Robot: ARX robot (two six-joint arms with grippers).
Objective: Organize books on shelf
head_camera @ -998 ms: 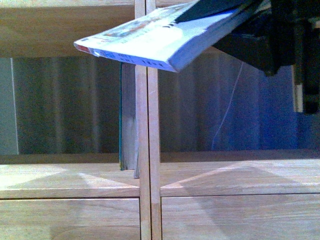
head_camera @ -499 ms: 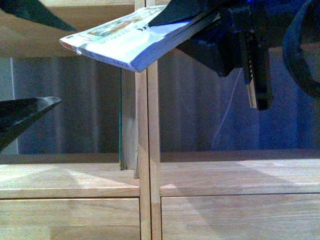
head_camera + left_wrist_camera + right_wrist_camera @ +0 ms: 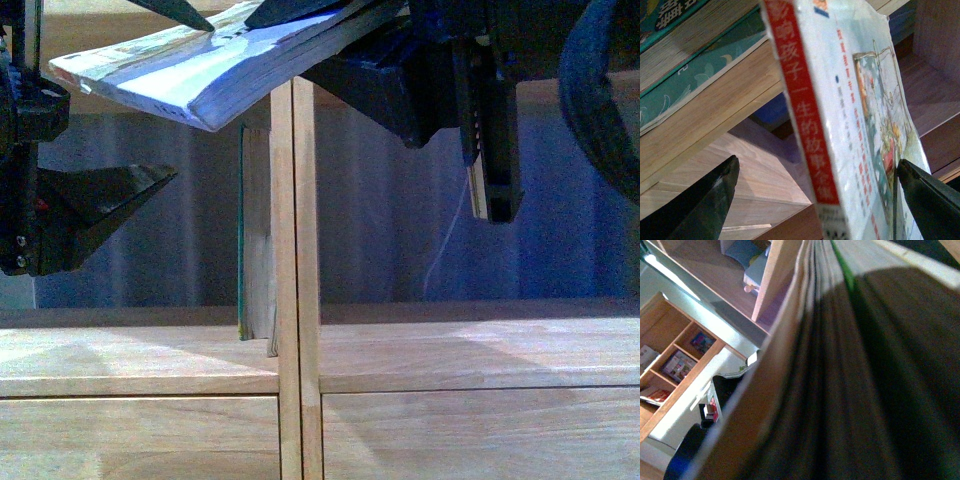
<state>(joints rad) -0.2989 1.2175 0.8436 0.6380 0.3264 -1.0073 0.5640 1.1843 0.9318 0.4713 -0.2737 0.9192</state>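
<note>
**Change of state.** Over the last second the paperback [image 3: 150, 70] has travelled leftward and slightly upward across the front view. Its free end now lies in front of the left column of the shelf [image 3: 450, 350]. The left gripper [image 3: 190, 100], barely in frame half a second ago, has moved in and now straddles that free end. Its fingers [image 3: 705, 205] are spread, one on each side of the book. The left wrist view shows clear space on one side only, and the upper fingertip may just be brushing the cover. The right gripper [image 3: 330, 35] remains pinched on the opposite end and carries the book tilted, nearly flat.

**Consequence for the task.** This looks like preparation for a handover or a two-arm reorientation. The paperback must be stood upright before it can enter the compartment.

**Position of the task items.** The teal book [image 3: 255, 230] stands upright in the left compartment, against the central divider [image 3: 295, 250]. The paperback is above it and nearer the camera, not yet shelved.

**Materials and shapes.**
- Paperback: thin, flexible, glossy pale cover with an illustration, red spine band with printed characters.
- Teal book: thicker block, pale matte page edges.
- Shelf: light wood with visible grain, flat square-edged boards, plain drawer fronts [image 3: 140, 440] below
</note>
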